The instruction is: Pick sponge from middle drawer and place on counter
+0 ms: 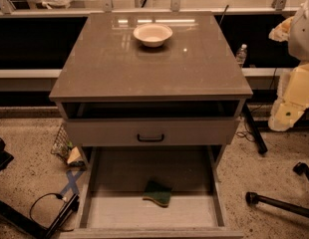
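Cream-white arm segments [297,86] stand at the right edge of the view, just beside the cabinet's right side. The gripper [283,117] is at their lower end, higher than the closed drawer front and well apart from the sponge. It is spread open.

The flat grey drawer front with 1 black handle [150,138] is closed. Below it, the wide shallow grey middle drawer with a pale floor [109,208] is pulled fully out.

The small rectangular sponge, dark green scrub face over a yellow body [158,192], lies flat on the drawer floor near its centre. Its green face is up and it is clear of both side walls.

The glossy grey-brown square tabletop [104,63] carries 1 round white bowl [152,34], upright, near the rear edge.
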Tool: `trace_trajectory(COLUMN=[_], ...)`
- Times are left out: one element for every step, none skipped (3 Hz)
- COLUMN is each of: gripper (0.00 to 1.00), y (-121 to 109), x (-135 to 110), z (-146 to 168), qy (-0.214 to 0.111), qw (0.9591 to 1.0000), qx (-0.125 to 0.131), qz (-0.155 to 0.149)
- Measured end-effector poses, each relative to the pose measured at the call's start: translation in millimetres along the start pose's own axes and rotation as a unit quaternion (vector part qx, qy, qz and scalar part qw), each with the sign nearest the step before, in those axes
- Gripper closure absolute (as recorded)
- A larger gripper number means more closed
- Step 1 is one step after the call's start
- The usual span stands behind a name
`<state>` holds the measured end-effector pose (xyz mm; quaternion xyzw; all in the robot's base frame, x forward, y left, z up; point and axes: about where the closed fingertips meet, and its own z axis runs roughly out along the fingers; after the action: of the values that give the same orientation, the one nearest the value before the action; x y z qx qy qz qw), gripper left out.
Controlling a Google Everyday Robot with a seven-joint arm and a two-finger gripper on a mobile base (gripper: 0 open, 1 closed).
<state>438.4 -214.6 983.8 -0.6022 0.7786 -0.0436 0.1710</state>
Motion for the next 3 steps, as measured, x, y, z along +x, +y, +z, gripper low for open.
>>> trace_trajectory(gripper=[0.0,0.0,0.0], y=[0.1,2.9,21.9], x=[0.2,6.1,22.7], z=[-0.9,16.1,57.0], qy=[-0.008,-0.039,-0.108], qw=[0.9999,0.9991,0.9937], qx=[0.007,0.012,0.027], qz=[0.0,0.01,0.007])
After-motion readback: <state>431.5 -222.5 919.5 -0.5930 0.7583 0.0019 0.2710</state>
